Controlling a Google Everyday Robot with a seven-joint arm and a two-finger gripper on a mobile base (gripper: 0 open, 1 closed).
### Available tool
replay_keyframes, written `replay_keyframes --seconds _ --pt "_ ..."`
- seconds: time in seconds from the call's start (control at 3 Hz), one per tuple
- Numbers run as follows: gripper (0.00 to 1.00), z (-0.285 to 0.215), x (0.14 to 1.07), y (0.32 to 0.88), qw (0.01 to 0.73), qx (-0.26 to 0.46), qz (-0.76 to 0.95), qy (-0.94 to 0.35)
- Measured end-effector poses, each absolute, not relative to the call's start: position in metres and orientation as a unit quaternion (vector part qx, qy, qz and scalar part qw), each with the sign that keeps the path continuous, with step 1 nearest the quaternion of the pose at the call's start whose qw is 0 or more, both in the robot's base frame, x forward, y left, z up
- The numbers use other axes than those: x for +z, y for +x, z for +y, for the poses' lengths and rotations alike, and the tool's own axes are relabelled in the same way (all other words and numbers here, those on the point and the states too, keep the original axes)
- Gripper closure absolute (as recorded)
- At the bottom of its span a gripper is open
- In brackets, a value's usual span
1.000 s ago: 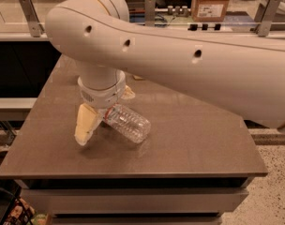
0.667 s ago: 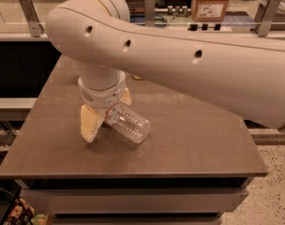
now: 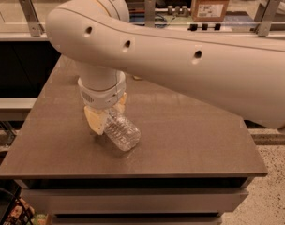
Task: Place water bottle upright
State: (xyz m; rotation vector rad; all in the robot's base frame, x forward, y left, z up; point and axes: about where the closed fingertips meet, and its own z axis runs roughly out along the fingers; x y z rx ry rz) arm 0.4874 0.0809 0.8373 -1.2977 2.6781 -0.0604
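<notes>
mid-righting step: gripper (image 3: pixel 106 117) low over left part of tabletop (image 3: pixel 194 135), fingers (image 3: pixel 94 121) clamped on cap end of water bottle (image 3: pixel 123 132), held tilted, base down-right, close to surface. next: swing wrist to vertical, seat base flat, then release. versus a second ago: fingers closed in, bottle steeper.

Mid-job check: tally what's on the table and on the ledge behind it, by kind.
water bottle: 1, tilted, held by the gripper low over the table.
cardboard box: 1, behind the table.
Total: more than 2, counting the small cylinders beside the box.
</notes>
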Motion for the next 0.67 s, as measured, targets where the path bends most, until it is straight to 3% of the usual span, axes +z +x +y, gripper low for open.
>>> replay_keyframes --seconds 0.33,0.67 --pt "0.88 0.0813 0.8369 0.4872 0.083 -0.02 0.896 -0.435" --pt "1.0 0.0817 0.8365 0.487 0.083 -0.02 0.896 -0.435"
